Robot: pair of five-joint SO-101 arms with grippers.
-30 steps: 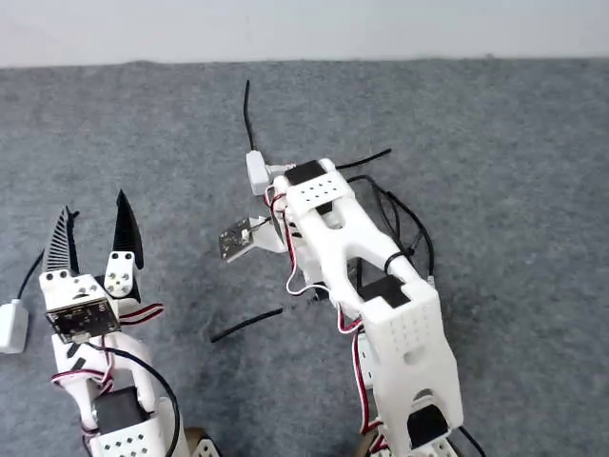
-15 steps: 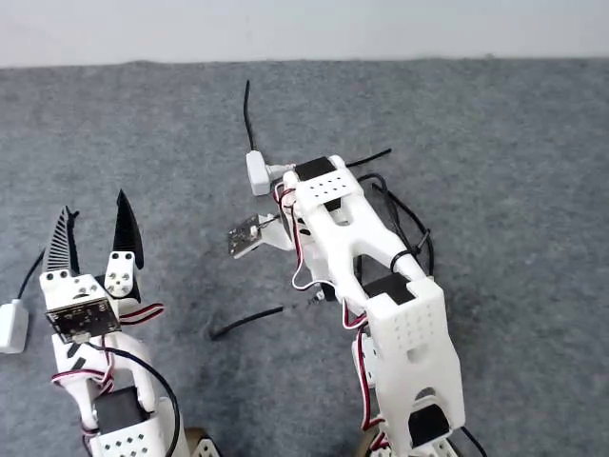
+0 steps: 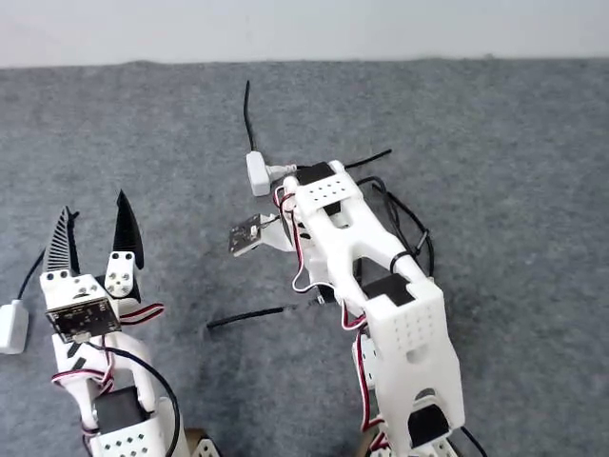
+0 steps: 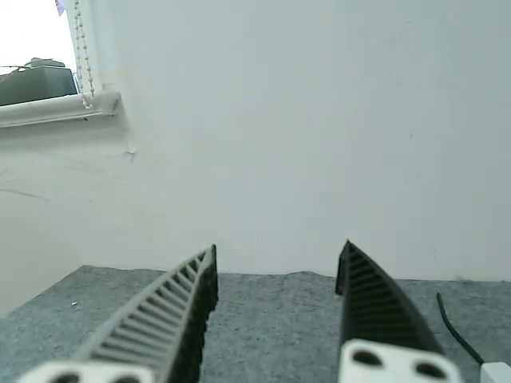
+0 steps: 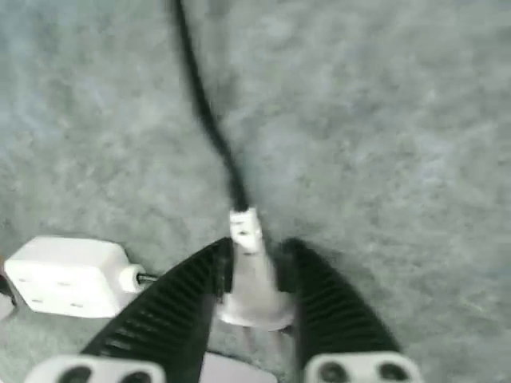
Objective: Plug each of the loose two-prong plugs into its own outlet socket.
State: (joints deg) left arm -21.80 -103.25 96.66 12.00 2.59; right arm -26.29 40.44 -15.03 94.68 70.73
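Observation:
In the right wrist view my right gripper is shut on a white plug, whose black cable runs away over the grey carpet. Close beside it lies a white outlet block with its own black cable coming out on the side toward the plug. From above, another white block sits by the far end of the right arm, a black cable trailing beyond it. My left gripper stands open and raised at the near left, nothing between its black fingers. Another white outlet lies at the far left edge.
A loose black cable lies on the carpet between the two arms. More black cables loop beside the right arm. A pale wall borders the carpet's far edge.
The right arm has shifted slightly, its wrist turning a little. The loose black cable between the arms has slid a bit to the left. The left arm has stayed still.

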